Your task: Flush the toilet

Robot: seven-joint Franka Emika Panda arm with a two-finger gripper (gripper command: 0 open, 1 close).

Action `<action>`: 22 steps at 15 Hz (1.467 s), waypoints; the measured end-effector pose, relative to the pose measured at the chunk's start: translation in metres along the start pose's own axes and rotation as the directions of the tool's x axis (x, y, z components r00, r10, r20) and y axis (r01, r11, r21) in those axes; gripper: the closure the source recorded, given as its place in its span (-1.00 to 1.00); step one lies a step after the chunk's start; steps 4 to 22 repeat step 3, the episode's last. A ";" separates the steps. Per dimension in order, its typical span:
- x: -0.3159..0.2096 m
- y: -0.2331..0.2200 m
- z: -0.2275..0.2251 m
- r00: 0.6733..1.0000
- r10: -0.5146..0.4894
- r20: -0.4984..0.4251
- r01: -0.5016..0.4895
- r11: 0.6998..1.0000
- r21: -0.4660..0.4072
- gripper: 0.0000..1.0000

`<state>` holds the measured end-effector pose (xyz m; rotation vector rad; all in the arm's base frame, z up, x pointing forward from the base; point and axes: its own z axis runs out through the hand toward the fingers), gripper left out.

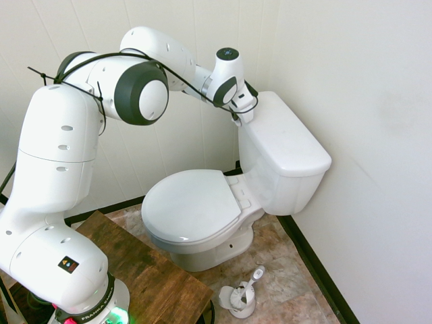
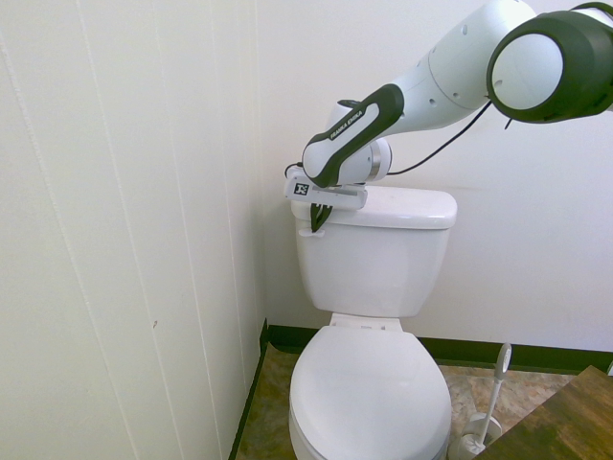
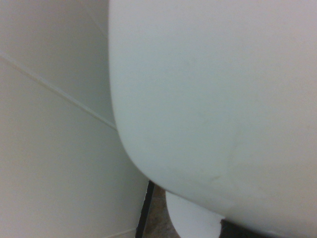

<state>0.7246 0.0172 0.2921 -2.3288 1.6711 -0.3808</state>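
The toilet [image 1: 287, 152] is glossy white, with its oval seat lid [image 1: 189, 202] down and a boxy lidded tank [image 2: 383, 254] against the back wall. My gripper [image 2: 319, 222] hangs at the tank's upper front corner on the side nearest the panelled wall. Its dark fingers are together and point down at the small white flush lever [image 2: 306, 228]; I cannot tell whether they touch it. In the first exterior view the gripper [image 1: 243, 113] is mostly hidden behind the wrist at the tank's far corner. The wrist view is mostly filled by the tank's white lid [image 3: 213, 99].
A white toilet-brush holder [image 1: 241, 298] with its brush stands on the stone-patterned floor beside the bowl, also visible as the brush holder [image 2: 476, 439]. A brown wooden board [image 1: 145, 270] lies by the arm's base. The panelled wall [image 2: 144, 240] runs close along the tank's lever side.
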 end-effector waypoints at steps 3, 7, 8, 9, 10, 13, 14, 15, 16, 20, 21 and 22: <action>-0.002 -0.004 0.007 1.000 -0.005 0.001 0.005 1.000 0.001 1.00; -0.002 -0.004 0.007 1.000 -0.005 0.001 0.005 1.000 0.001 1.00; -0.002 -0.004 0.007 1.000 -0.005 0.001 0.005 1.000 0.001 1.00; -0.002 -0.004 0.007 1.000 -0.005 0.001 0.005 1.000 0.001 1.00; -0.002 -0.004 0.007 1.000 -0.005 0.001 0.005 1.000 0.001 1.00; -0.002 -0.004 0.007 1.000 -0.005 0.001 0.005 1.000 0.001 1.00; -0.002 -0.004 0.007 1.000 -0.005 0.001 0.005 1.000 0.001 1.00; -0.002 -0.004 0.007 1.000 -0.005 0.001 0.005 1.000 0.001 1.00; -0.002 -0.004 0.007 1.000 -0.005 0.001 0.005 1.000 0.001 1.00; -0.002 -0.004 0.007 1.000 -0.005 0.001 0.005 1.000 0.001 1.00; -0.002 -0.004 0.007 1.000 -0.005 0.001 0.005 1.000 0.001 1.00; -0.002 -0.004 0.007 1.000 -0.005 0.001 0.005 1.000 0.001 1.00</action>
